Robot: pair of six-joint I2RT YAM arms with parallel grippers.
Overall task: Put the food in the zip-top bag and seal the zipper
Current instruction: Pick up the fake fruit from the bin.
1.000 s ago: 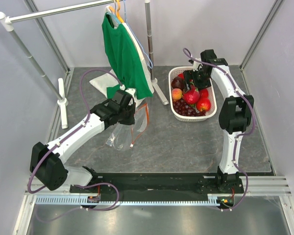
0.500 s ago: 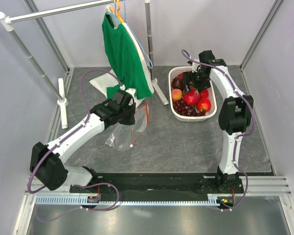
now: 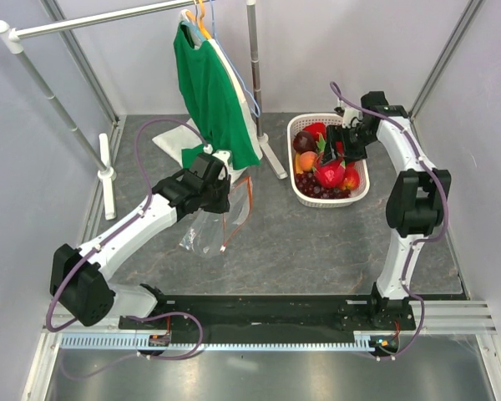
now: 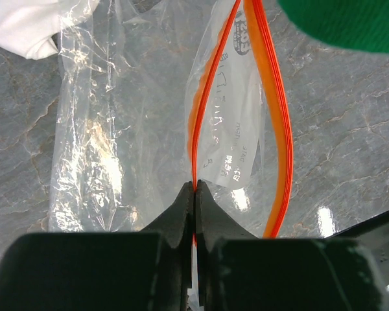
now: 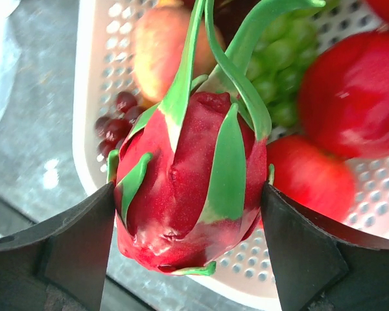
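One top view, left half: left gripper (image 3: 223,199) pinches the upper edge of the zip-top bag (image 3: 205,236); the clear bag spreads just below it in the frame, on the grey table (image 3: 301,251), under a hanging green shirt (image 3: 213,92).
Top view, right half: right gripper (image 3: 341,160) holds the dragon fruit (image 3: 329,175) over the white basket (image 3: 299,194), upper right of centre.
Left wrist view, grip: jaws shut tight at bottom centre on one strip of the zipper (image 4: 284,116).
Left wrist view, bag mouth: the two orange strips bow apart, so the mouth stands open; clear film spreads left.
Left wrist view, corners: white cloth (image 4: 26,26) upper left, green shirt upper right.
Right wrist view, grip: both fingers (image 5: 78,246) press the dragon fruit's sides at centre frame, green tips pointing up.
Right wrist view, basket: green grapes (image 5: 279,71) upper right, red fruits (image 5: 350,97) right, peach-coloured fruit (image 5: 159,45) upper left, dark grapes (image 5: 117,116) left.
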